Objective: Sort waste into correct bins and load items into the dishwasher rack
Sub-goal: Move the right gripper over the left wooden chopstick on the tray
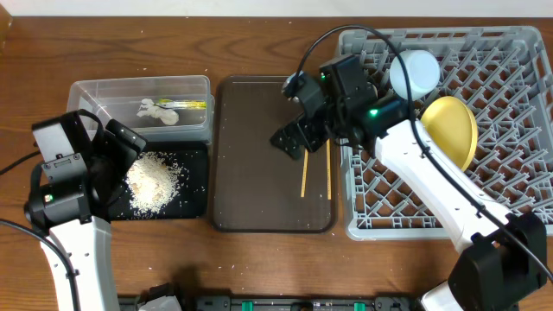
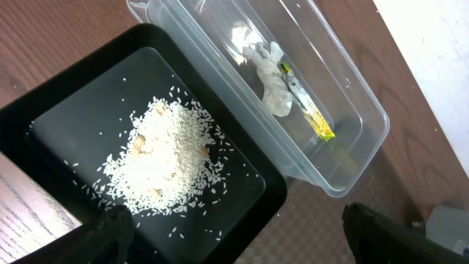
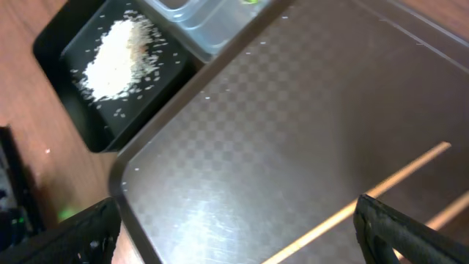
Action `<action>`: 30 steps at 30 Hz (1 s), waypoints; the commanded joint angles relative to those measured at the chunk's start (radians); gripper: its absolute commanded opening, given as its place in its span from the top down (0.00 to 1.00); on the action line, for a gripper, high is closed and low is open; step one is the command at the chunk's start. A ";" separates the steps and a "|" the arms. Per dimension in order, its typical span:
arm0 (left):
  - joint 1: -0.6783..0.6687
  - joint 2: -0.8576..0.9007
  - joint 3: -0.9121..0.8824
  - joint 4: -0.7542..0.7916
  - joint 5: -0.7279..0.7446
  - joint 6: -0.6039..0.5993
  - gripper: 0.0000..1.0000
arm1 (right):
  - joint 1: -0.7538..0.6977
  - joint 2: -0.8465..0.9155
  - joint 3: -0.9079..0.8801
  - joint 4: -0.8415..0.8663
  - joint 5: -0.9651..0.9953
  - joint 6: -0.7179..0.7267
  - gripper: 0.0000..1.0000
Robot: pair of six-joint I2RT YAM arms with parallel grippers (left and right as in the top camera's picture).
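Wooden table [image 1: 259,259]. We log a crumpled white paper scrap [image 1: 155,111] and yellow-green wrapper [image 1: 190,104] sorted into the clear plastic tub [image 1: 95,90]. An off-white rice heap [image 1: 154,181] lies in the shallow black tray [image 1: 197,186], with the left gripper [image 2: 245,238] spread empty above it. Over two thin wooden chopsticks [image 1: 304,177] on the dark brown tray [image 1: 251,173], the right gripper [image 3: 234,227] gapes empty. We judge the sticks bound for the grey plastic rack [image 1: 518,95]. Wrapper print is unreadable.

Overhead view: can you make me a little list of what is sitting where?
rice heap: in the black tray
paper scrap: in the clear tub
yellow-green wrapper: clear tub, beside the scrap
chopsticks: two, flat on the brown serving tray
yellow plate: propped in the grey dishwasher rack
white bowl: in the rack, near the plate
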 commanded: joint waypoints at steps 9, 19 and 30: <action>0.005 0.002 0.015 0.000 -0.005 0.000 0.06 | 0.024 0.003 0.006 -0.006 -0.010 0.004 0.01; 0.005 0.002 0.015 0.000 -0.005 0.000 0.06 | 0.024 0.003 0.006 -0.042 -0.010 0.012 0.04; 0.005 0.002 0.015 0.000 -0.005 0.000 0.06 | 0.024 0.003 0.006 -0.123 0.051 0.023 0.06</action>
